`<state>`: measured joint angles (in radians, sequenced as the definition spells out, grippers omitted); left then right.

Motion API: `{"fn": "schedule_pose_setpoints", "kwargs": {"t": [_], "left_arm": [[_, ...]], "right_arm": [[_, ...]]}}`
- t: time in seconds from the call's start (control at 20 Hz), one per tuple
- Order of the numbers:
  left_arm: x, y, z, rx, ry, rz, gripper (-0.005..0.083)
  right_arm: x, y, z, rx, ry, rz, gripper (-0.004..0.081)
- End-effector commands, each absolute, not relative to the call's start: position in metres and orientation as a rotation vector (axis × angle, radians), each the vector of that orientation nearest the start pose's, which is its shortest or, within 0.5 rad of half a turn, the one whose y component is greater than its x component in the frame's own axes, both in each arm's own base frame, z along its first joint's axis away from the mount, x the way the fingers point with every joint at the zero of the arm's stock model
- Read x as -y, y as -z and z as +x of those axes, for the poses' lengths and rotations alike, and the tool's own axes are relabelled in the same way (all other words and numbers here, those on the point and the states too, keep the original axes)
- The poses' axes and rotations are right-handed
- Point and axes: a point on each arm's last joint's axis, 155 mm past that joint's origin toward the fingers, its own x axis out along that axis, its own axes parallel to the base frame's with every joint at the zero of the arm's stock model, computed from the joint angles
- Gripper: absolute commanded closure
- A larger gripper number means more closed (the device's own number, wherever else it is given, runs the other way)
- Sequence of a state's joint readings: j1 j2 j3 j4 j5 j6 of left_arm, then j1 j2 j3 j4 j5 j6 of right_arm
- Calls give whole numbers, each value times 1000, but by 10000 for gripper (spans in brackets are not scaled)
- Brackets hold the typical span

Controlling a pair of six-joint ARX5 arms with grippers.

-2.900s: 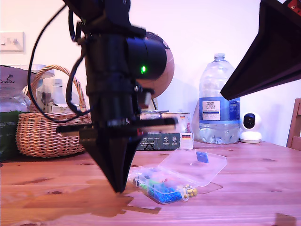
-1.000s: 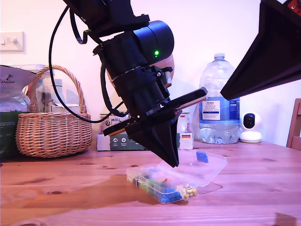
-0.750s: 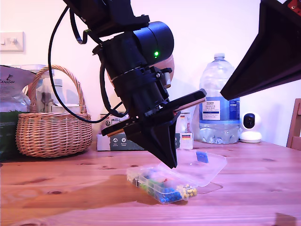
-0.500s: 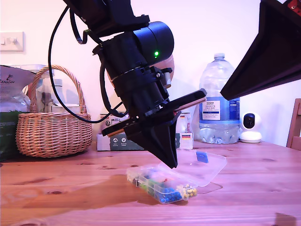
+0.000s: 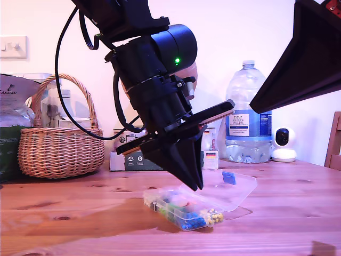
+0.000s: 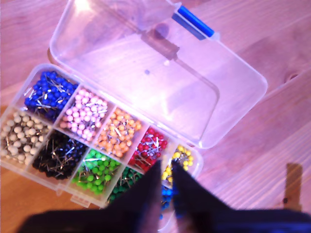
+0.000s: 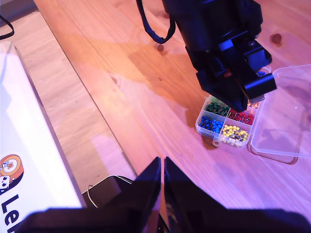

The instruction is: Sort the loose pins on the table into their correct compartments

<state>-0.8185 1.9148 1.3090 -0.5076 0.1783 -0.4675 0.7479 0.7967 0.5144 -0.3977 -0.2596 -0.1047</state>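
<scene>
On the tabletop (image 5: 64, 213), near the middle of the exterior view, sits the clear plastic box (image 6: 104, 141) with its hinged lid (image 6: 155, 73) flung open and lying flat, blue sticker (image 6: 194, 22) at the lid's far edge. Compartments hold sorted pins: blue (image 6: 48, 92), pink (image 6: 85, 111), orange (image 6: 116, 136), red (image 6: 148, 148), yellow (image 6: 177, 162), white (image 6: 17, 136), black (image 6: 56, 153), light green (image 6: 95, 170), dark green (image 6: 124, 182). Box long axis runs diagonally across the first wrist view. First hand (image 6: 166, 187) hovers just above the yellow/red end, fingers nearly together with a thin gap; can't tell if a pin is pinched. Second hand (image 7: 162, 179) is clenched, holding nothing, high up and well apart from the box. Wicker basket (image 5: 58, 144) stands far back at the exterior view's left, water bottle (image 5: 248, 114) at far right.
</scene>
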Motion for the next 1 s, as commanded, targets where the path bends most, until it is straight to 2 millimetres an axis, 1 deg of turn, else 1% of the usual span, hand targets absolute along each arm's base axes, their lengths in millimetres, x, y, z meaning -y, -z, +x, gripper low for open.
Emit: {"fn": "schedule_pose_setpoints", "kwargs": {"t": [0.0,0.15,0.3,0.4,0.5,0.65,0.7,0.8,0.95], "left_arm": [[354,-34,284,-1260,625,12,795],[351,-58,293,-1166,649,66,795],[342,-86,301,-1066,644,127,795],[332,-106,308,-989,631,198,795],[324,-129,315,-909,610,230,795],[322,-164,319,-795,625,205,795],[322,-172,319,-752,639,195,795],[315,-180,312,-678,666,193,795],[291,-184,305,-595,654,145,795]], "right_arm": [[-225,-126,171,-642,-1009,-261,783],[-225,-130,177,-635,-974,-223,783],[-219,-143,201,-586,-862,-156,783],[-211,-157,222,-519,-768,-123,783],[-205,-174,241,-448,-696,-80,783],[-190,-197,264,-358,-593,-18,783],[-186,-204,270,-327,-575,-3,783],[-170,-216,284,-276,-499,15,783],[-141,-237,305,-189,-381,58,783]]}}
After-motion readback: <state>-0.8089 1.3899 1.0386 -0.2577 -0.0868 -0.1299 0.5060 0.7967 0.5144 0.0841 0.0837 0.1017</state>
